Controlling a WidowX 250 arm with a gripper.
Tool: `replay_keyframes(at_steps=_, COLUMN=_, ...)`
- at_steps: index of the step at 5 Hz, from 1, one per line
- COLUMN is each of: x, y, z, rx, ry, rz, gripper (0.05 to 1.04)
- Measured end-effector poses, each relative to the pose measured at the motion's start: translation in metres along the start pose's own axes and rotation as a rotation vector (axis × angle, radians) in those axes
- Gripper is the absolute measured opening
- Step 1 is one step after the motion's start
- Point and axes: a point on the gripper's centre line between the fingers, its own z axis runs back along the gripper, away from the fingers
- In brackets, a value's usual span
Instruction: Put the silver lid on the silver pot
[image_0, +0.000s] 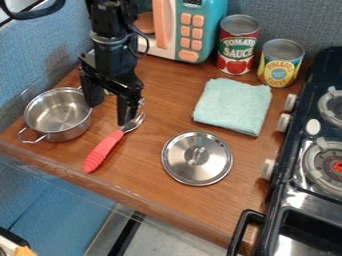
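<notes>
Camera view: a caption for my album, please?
Open black gripper over a wooden counter, silver pot and lid apart.

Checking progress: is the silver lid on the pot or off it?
Off: the lid lies on the counter, apart from the uncovered pot.

arm (112, 47) in from top edge, left of centre | pincer (110, 111) hanging downward | jaws parted wide
</notes>
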Motion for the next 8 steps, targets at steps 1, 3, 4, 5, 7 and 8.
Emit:
replay_keyframes(at_steps=1, x=0.0, y=-0.003, z=-0.012, rx=-0.013, ry=0.033, rz=-0.003, gripper=1.001)
replay_keyframes(at_steps=3, x=0.031, y=-0.054, z=-0.036, rx=-0.047, ry=0.029, rz=-0.113, gripper=1.001)
replay_keyframes(at_steps=4, x=0.045, y=-0.078, z=-0.032, rx=-0.053, ry=-0.016, rz=-0.161, gripper=1.001)
replay_keyframes(at_steps=5, x=0.049, y=-0.092, z=-0.031, rx=-0.067, ry=-0.03, rz=-0.176, gripper=1.001)
replay_keyframes(at_steps=7, x=0.059, y=-0.116, z=-0.042, rx=-0.062, ry=-0.016, rz=-0.208, gripper=1.001)
replay_keyframes(at_steps=8, x=0.061, y=-0.121, z=-0.051, rx=-0.06, ry=0.011, rz=-0.195, gripper=0.946)
